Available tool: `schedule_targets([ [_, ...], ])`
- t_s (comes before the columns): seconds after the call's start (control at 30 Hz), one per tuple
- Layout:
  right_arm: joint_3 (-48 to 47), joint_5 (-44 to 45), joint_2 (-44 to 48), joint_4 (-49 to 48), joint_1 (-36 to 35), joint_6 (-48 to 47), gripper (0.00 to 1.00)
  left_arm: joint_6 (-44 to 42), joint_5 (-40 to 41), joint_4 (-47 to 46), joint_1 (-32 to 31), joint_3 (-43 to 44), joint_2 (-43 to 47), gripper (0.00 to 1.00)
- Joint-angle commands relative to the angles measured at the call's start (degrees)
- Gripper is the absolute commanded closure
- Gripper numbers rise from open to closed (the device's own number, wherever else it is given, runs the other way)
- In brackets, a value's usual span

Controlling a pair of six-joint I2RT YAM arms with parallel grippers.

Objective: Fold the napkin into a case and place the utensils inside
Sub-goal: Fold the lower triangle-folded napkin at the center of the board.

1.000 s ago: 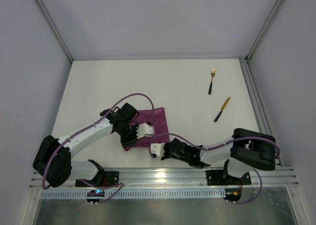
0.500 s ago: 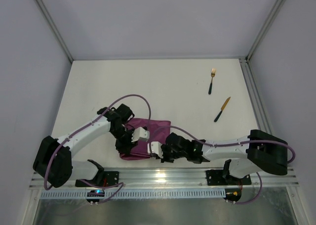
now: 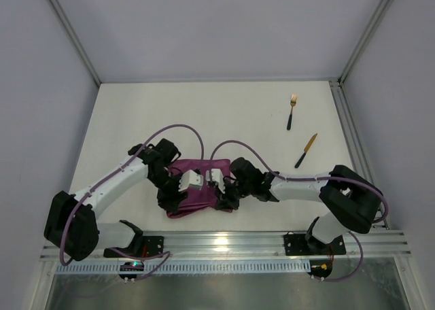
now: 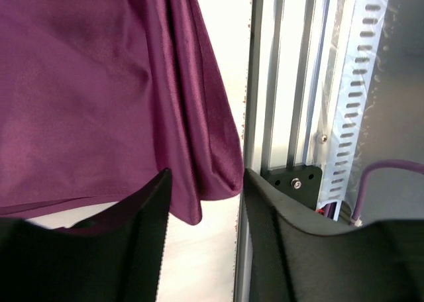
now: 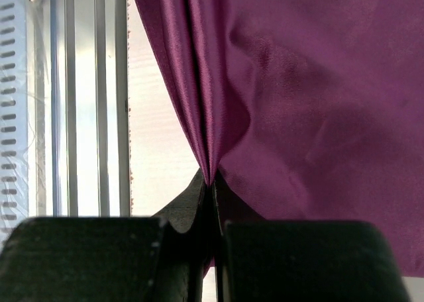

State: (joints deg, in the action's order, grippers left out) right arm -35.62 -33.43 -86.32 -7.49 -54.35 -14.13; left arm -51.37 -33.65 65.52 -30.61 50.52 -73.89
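Napkin [image 3: 195, 204] lies bunched on the table [image 3: 204, 113], near the front edge, btwn the two arms; it is crumpled and partly folded over itself, not a neat pouch; both wrists sit over its middle, close together.

L gripper [image 4: 204, 193]: jaws spread apart; a drooping corner of the cloth hangs down in the gap btwn the fingers [image 4: 149, 216], w/ folds running up and away from it; the cloth is loose there, not clamped; cannot tell if it brushes the inner face of one finger.

R gripper [image 5: 211, 186]: jaws pressed together, pinching a gathered pleat of the napkin right at the tips; fabric fans out upward from the pinch, smooth sheet to one side, tight ridges to the other.

Metal rail [image 3: 224, 245] at the table's front edge shows in both wrist views, just beside the cloth's edge.

Fork [image 3: 292, 110] and knife [image 3: 306, 151] lie bare on the table at far right, well apart from the napkin; fork farther back, knife nearer and slanted; the two are near each other but not touching; neither is in or on the cloth.
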Motion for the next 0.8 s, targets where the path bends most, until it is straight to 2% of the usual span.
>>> schedule_targets([
  [0.0, -4.7, -6.5, -3.3, 1.4, 2.0, 3.0, 0.96, 2.0, -1.9, -0.5, 1.7, 2.4, 1.6, 0.53],
  [0.13, -7.3, -8.5, -6.8, 1.4, 4.7, 6.4, 0.96, 4.3, -4.6, -3.7, 4.4, 2.4, 2.6, 0.56],
  [0.33, -8.9, -11.7, -9.5, -0.6, 7.2, 11.0, 0.96, 7.2, -4.9, -5.5, 7.8, 2.7, 5.4, 0.52],
  [0.6, -11.1, -12.2, -12.0, -2.0, 7.9, 14.7, 0.96, 10.6, 6.0, -21.6, 5.8, -6.0, 9.6, 0.35],
  [0.77, -11.8, -12.5, -13.0, -2.9, 8.6, 17.6, 0.96, 8.2, 7.3, -21.8, 2.5, -7.2, 11.4, 0.36],
])
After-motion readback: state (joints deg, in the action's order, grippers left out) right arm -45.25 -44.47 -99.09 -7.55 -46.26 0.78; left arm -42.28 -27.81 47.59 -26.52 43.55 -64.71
